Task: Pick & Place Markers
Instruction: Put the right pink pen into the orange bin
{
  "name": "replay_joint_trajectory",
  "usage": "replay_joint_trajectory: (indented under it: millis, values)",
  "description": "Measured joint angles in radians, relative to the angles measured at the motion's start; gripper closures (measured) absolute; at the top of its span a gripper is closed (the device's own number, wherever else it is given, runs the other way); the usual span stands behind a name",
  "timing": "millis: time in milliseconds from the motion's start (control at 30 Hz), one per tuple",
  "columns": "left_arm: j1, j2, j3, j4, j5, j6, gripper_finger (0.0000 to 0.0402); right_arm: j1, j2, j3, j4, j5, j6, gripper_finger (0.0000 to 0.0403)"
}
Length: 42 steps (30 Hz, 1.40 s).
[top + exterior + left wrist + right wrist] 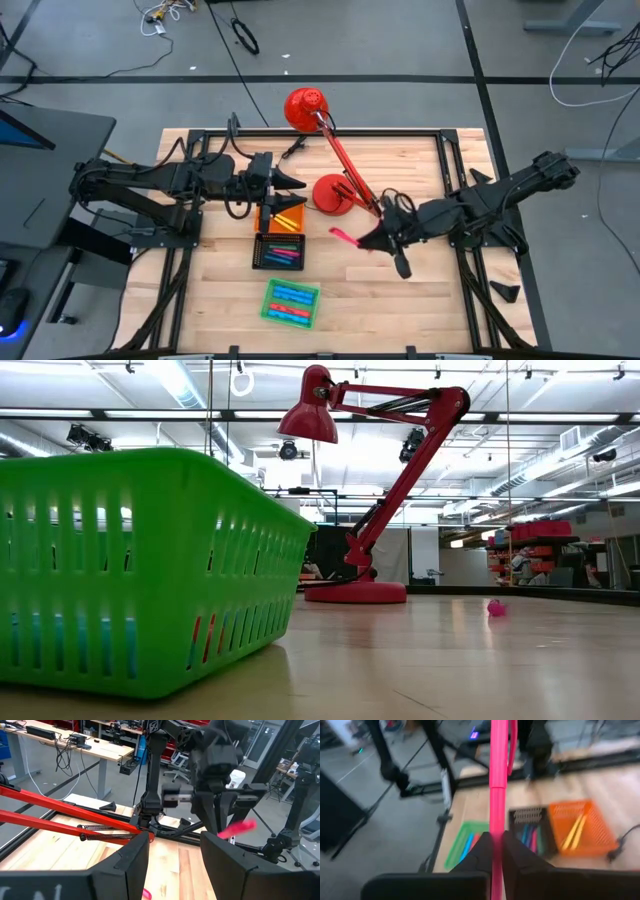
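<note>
My right gripper (362, 240) hangs above the table's middle, right of the trays, and is shut on a pink marker (343, 236). My left gripper (298, 186) stands open over the orange tray (268, 215), with nothing between its fingers (135, 865). Other markers lie in the trays. There are yellow ones (288, 220) in the orange tray and blue and pink ones (283, 252) in the black tray. Blue and red ones (292, 300) lie in the green tray (120, 570). My right gripper pinches the pink marker's barrel (497, 827) between its two fingers (482, 847). The marker lies along the fingers and sticks out well past their tips, toward the table's left. It is lifted clear of the table, as the left wrist view also shows (240, 827).
A red desk lamp (330, 193) stands at the table's far middle, its arm (345, 165) running between the two grippers. A small pink piece (496, 608) lies on the wood. Bare tabletop lies to the right of the green tray.
</note>
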Motion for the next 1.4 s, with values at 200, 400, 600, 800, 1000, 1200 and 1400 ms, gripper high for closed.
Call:
replay_joint_trajectory:
  millis: [200,400,600,800,1000,1200,1400]
  values:
    - [0.000,0.000,0.000,0.000,0.000,-0.001,0.0218,0.000,0.000,0.000,0.101,0.164,-0.074,0.0394]
    - [0.000,0.000,0.000,0.000,0.000,-0.001,0.0218,-0.015,0.000,0.000,0.293,0.222,-0.147,0.0394]
    - [0.000,0.000,0.000,0.000,0.000,-0.001,0.0218,-0.044,0.000,0.000,0.450,0.219,-0.204,0.0394]
    - [0.000,0.000,-0.001,0.046,0.003,-0.041,0.0218,-0.078,0.006,0.001,0.517,0.196,-0.219,0.0394]
    - [-0.008,0.000,-0.001,0.114,0.004,-0.030,0.0218,-0.123,0.037,0.002,0.567,0.124,-0.169,0.0394]
    - [-0.009,0.001,-0.001,0.174,0.055,-0.043,0.0218,-0.143,0.079,0.002,0.593,0.102,-0.163,0.0394]
    - [-0.009,0.031,0.000,0.231,0.085,-0.054,0.0218,-0.174,0.152,0.119,0.534,0.052,-0.194,0.0394]
